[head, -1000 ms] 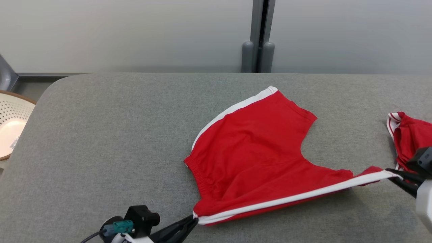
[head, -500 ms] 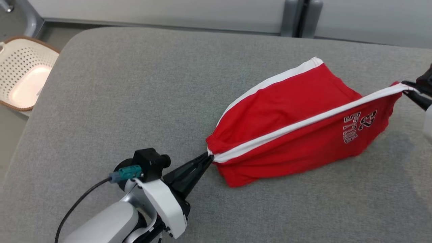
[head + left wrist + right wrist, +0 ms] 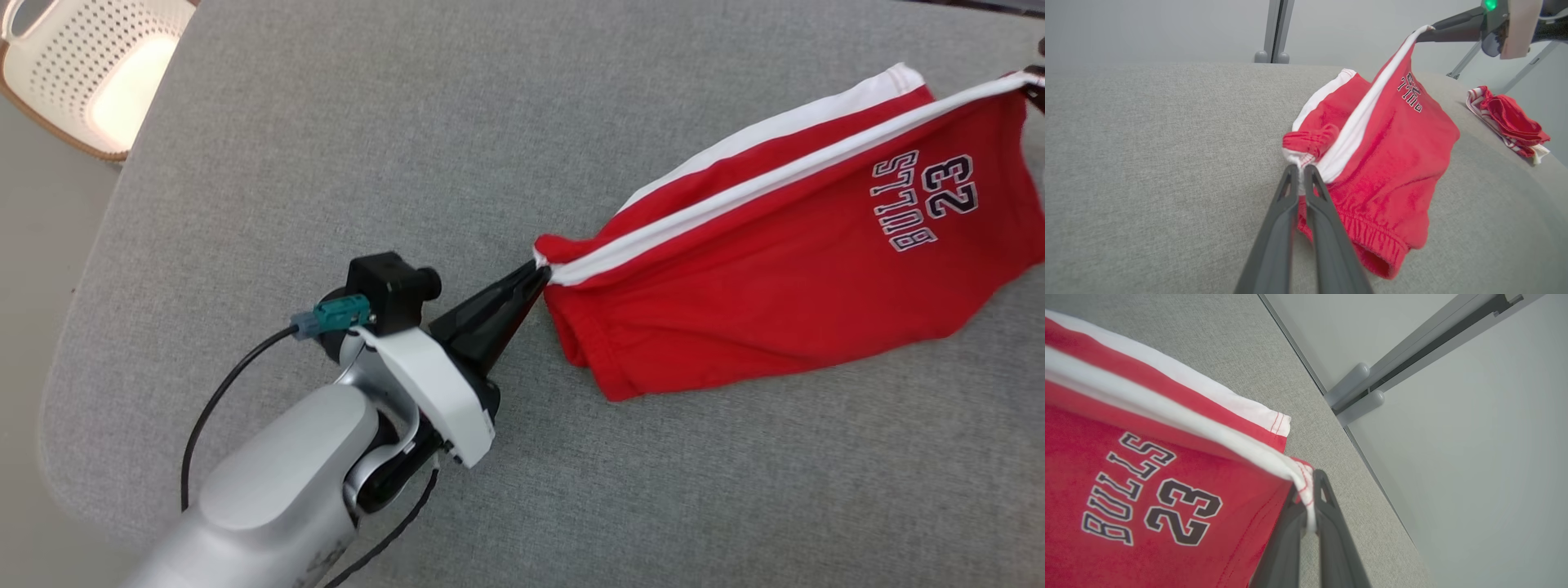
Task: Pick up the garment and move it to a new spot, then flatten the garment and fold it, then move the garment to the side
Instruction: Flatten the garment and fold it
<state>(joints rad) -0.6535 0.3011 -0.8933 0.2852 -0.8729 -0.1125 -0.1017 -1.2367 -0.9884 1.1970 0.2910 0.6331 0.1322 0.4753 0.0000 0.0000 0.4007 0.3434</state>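
The red cotton shorts with white side stripes [image 3: 784, 278] are stretched taut between both grippers, partly resting on the grey fabric bench [image 3: 326, 147]. The left gripper [image 3: 537, 273] is clamped on the waistband corner, and the right gripper [image 3: 1306, 488] on the hem corner, held higher. The shorts' long axis runs straight from one to the other.

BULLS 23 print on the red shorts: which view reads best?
Right wrist view: the print is large and sharp. Head view shows it smaller and sideways; left wrist view shows it tiny and unreadable.
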